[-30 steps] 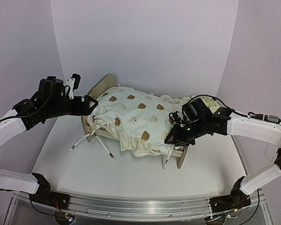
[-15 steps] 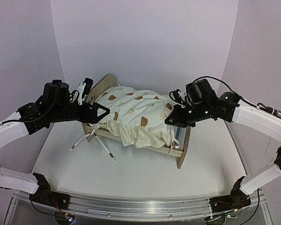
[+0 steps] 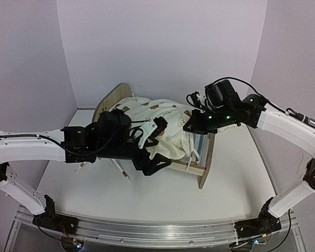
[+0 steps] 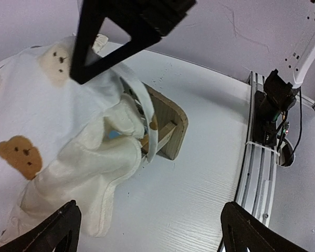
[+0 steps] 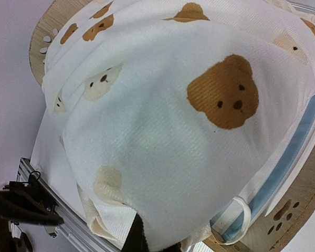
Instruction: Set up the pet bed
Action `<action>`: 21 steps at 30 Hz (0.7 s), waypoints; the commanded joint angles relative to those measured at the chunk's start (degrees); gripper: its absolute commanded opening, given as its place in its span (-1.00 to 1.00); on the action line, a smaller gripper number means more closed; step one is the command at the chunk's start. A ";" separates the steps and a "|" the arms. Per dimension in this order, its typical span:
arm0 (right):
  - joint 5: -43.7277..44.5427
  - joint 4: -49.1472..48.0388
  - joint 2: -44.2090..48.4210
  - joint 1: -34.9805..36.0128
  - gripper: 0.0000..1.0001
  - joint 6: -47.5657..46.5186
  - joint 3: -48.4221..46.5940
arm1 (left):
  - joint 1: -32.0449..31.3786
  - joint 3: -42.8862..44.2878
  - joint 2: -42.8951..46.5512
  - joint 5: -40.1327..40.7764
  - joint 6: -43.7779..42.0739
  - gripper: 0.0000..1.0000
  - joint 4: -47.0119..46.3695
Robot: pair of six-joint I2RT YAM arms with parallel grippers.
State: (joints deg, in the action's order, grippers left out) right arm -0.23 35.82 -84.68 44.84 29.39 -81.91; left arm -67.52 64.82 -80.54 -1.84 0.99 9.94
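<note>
— Checking in: where's the bed, and what's gripped?

— Mid-table. The pet bed (image 3: 206,168), a small light-wood frame with two arched end boards and a blue-and-white striped base, stands on the white table (image 3: 163,205). One end board points back left, the other front right. A cream bear-print cushion (image 3: 165,111) is bunched on top and covers most of the base. A strip of blue stripe shows by the front-right board.

— Right side?

— My right claw (image 3: 190,126) is closed, pinching the cushion's edge just above the front-right end board. That wrist view is nearly all cushion (image 5: 173,131). Wood of the pet bed (image 5: 286,207) shows in the corner, and a white strap loop (image 5: 236,215) hangs beside it.

— Left side?

— My left claw (image 3: 160,152) is spread wide and grips nothing. It hangs high at the bed's near side, in front of the cushion's frilled hem. From its wrist camera the fingers (image 4: 52,236) straddle bare table (image 4: 199,168). The hem lies near one finger; I can't confirm contact.

— Loose ends?

— Thin white tie cords (image 3: 122,172) trail off the bed's near side onto the table.
</note>
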 commanded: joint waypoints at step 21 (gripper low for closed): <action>0.67 -1.54 3.00 0.25 -1.00 9.35 -0.48 | -7.51 14.24 -27.85 36.93 -23.59 0.76 -33.28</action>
State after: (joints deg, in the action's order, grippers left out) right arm 0.47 36.10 -84.69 44.80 36.82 -81.87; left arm -74.98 73.39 -105.55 29.90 -19.45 -17.19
